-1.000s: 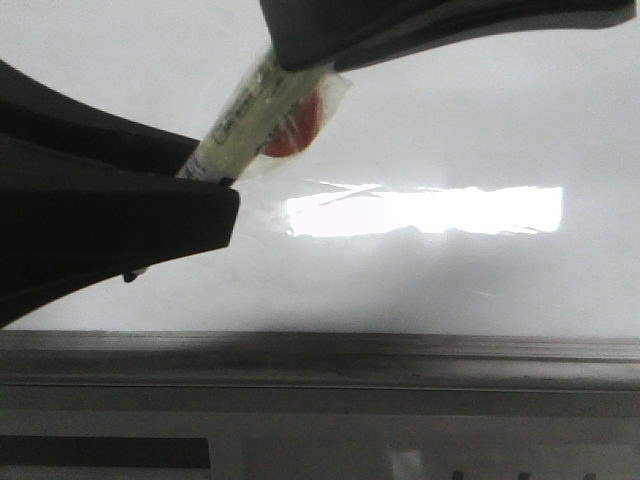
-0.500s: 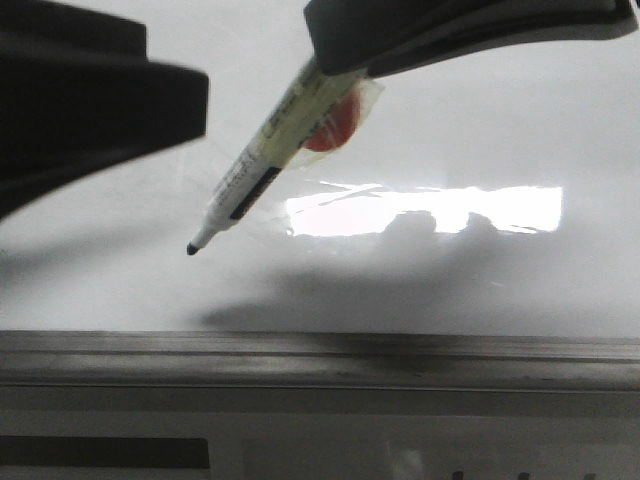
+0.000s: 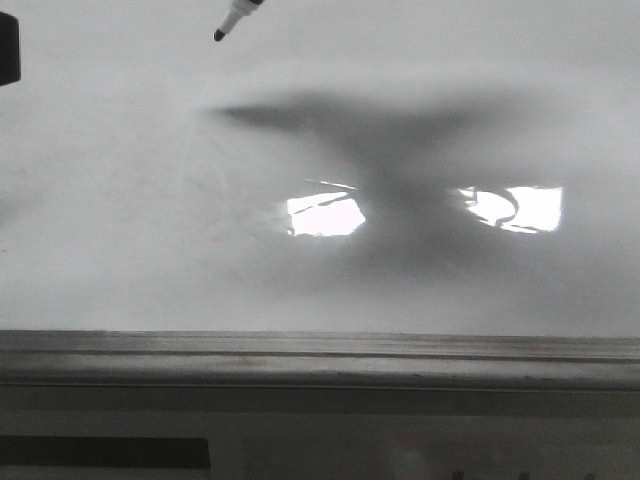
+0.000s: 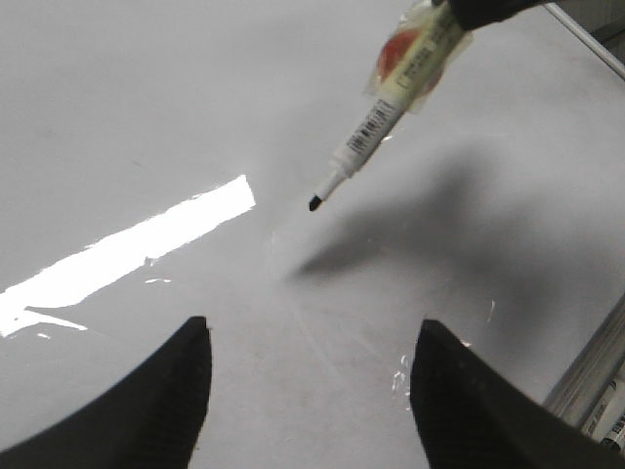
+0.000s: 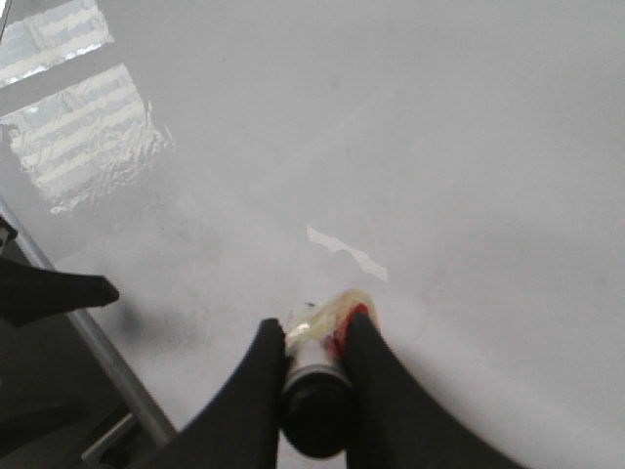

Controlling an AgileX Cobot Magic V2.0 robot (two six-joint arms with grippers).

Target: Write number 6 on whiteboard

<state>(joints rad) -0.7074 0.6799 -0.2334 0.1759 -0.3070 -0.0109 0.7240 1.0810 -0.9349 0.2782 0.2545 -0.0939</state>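
Marker (image 4: 391, 107), clenched in right gripper (image 5: 317, 363), has moved above whiteboard (image 3: 420, 120) twd far side and slightly right since 0.5 s ago; left gripper (image 4: 312, 391) spread empty; no 6 drawn yet.

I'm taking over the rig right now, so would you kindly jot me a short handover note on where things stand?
Right gripper: shut on the marker, tip bare and held clear above the whiteboard.
Left gripper: open, empty, over the board near the marker tip.
Done: marker uncapped and in hand.
Left: no stroke of the 6 shows on the board in any view; the whole digit remains to be written.
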